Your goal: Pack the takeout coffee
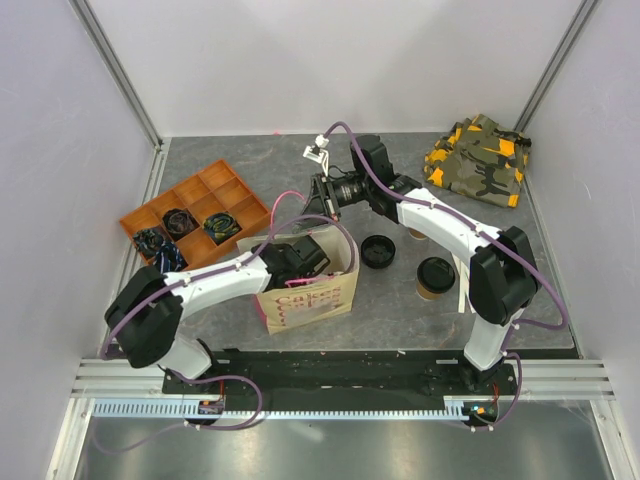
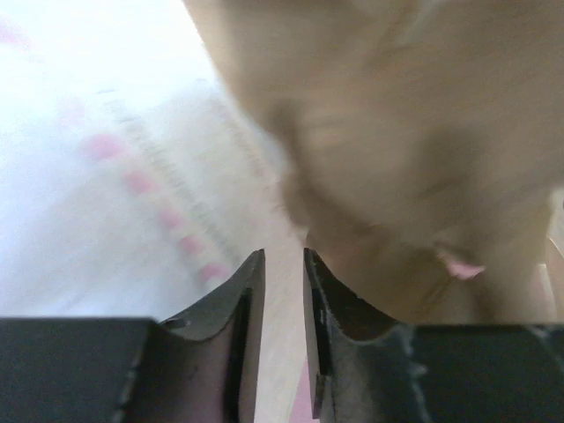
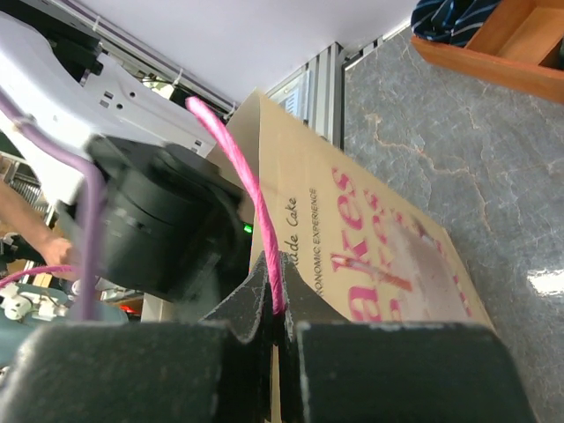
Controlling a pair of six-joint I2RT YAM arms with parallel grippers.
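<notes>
The takeout coffee point(image 1: 435, 277), a tan cup under a black lid, stands upright on the table to the right of the paper bag point(image 1: 305, 292). My right gripper point(image 1: 322, 205) hangs over the bag's far side, shut on its pink cord handle point(image 3: 240, 167); in the right wrist view the cord runs down between the fingertips of the gripper point(image 3: 275, 264). At the bag's mouth is my left gripper point(image 1: 313, 256). In its wrist view the left gripper point(image 2: 282, 256) has its jaws a narrow gap apart, close against blurred tan bag paper point(image 2: 423, 132).
A loose black lid point(image 1: 378, 250) lies between the bag and the coffee. An orange compartment tray point(image 1: 170, 206) with dark items sits at the left. A camouflage cloth point(image 1: 480, 160) lies at the back right. White walls close in the table.
</notes>
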